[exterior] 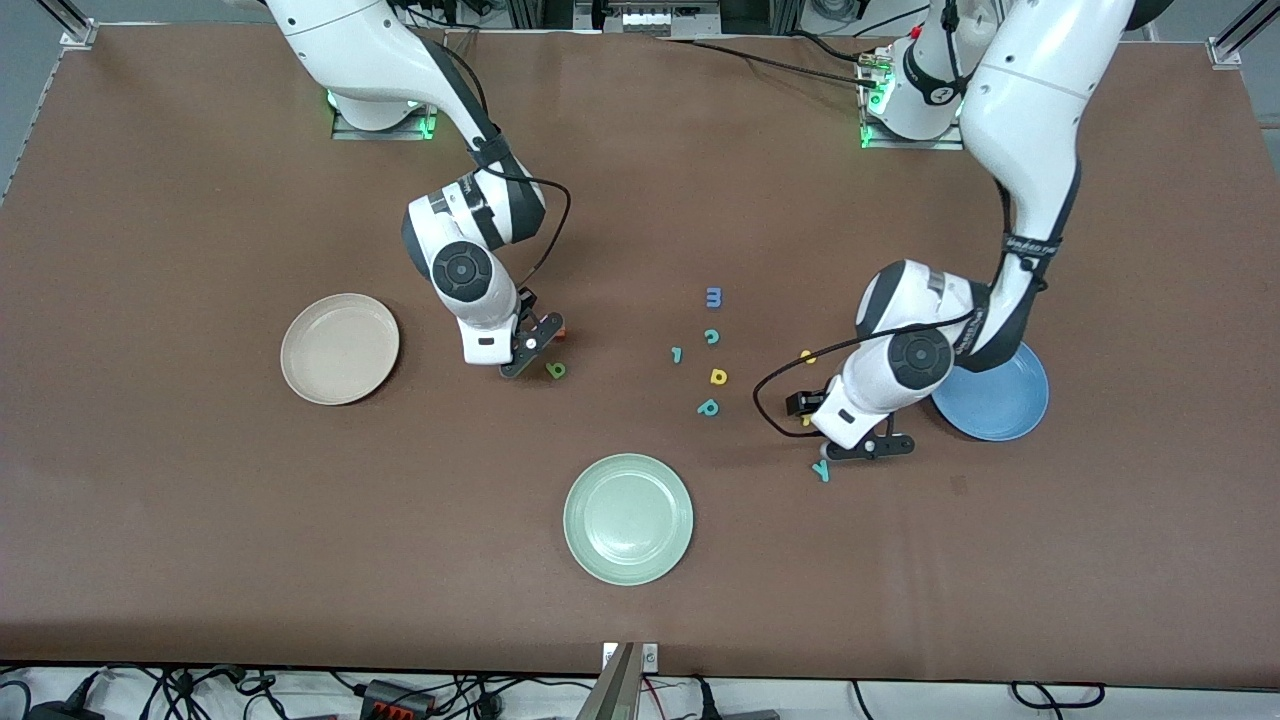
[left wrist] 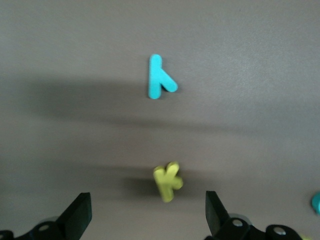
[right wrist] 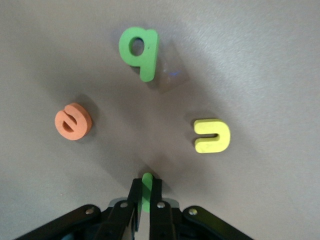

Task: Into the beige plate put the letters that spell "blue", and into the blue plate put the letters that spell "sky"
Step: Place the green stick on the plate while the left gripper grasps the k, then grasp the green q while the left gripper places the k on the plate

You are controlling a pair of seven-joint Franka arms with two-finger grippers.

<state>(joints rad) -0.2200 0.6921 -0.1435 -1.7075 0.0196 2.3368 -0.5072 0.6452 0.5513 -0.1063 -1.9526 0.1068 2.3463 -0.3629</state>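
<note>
Pale green plate [exterior: 628,518] sits nearest the front camera, mid-table, nothing in it; not a target.

Next, toward the left arm's end: teal "y" [exterior: 821,469] flat on the table. Left gripper [exterior: 870,447] hangs low just beside it with its jaws wide. The left wrist view shows the yellow "k" [left wrist: 167,181] lying between the spread fingers [left wrist: 80,212], so it looks lined up for a grab on that one, nothing held yet. Blue plate [exterior: 1000,400] is right by this arm, bare where visible, a short carry for the "sky" letters. Yellow "s" [exterior: 808,356] peeks out by the arm, farther back.

Mid-table spares: teal "p" [exterior: 708,407], a rounded yellow letter [exterior: 718,377], teal "c" [exterior: 712,337], blue "m" [exterior: 713,297] farthest. Leave alone.

Toward the right arm's end: right gripper [exterior: 530,350] is down among the "blue" letters, clamped on the green "l" [right wrist: 146,180], pinched edge-on because the bar is thin. Green "b" [exterior: 556,370], orange "e" [exterior: 563,335] and yellow "u" [right wrist: 212,135] lie loose around it. Beige plate [exterior: 340,349] is close by, nothing in it, so no letter is delivered yet.
</note>
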